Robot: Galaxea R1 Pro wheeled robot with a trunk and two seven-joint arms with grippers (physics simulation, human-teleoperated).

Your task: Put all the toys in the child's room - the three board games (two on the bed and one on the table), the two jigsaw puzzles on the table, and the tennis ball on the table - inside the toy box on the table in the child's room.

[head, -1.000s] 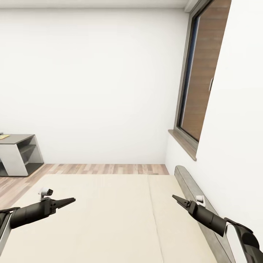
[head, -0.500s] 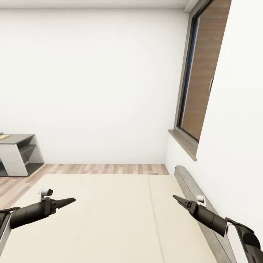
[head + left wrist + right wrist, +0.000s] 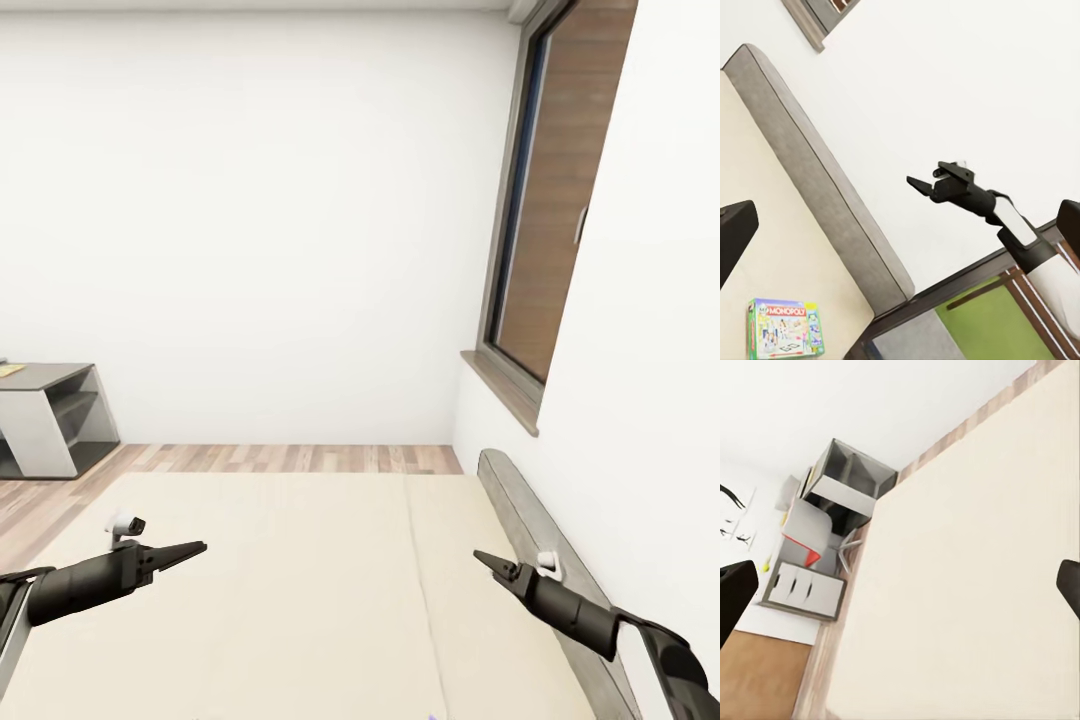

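Observation:
I am over the bed (image 3: 300,580), a beige mattress with a grey-brown headboard (image 3: 520,510) along the right wall. A green-white board game (image 3: 786,339) with a red Monopoly band lies flat on the mattress near the headboard, seen in the left wrist view. My left gripper (image 3: 185,549) hovers over the bed's left part, open and empty. Over the right part, close to the headboard, my right gripper (image 3: 485,560) is also open and empty. The table (image 3: 45,385) stands far left with a small yellow flat item (image 3: 10,371) on it. The tennis ball is in the right wrist view; the toy box and jigsaw puzzles are out of view.
A window (image 3: 540,230) with a deep sill (image 3: 505,390) sits in the right wall above the headboard. Wooden floor (image 3: 290,460) runs between the bed's far edge and the white back wall. The right wrist view shows the desk cabinet (image 3: 844,476), a white-grey chair with a red edge (image 3: 806,555) and drawers (image 3: 802,585).
The whole head view has shifted slightly upward, so the camera has moved. The right gripper sits a little lower in the picture. The left gripper holds its place.

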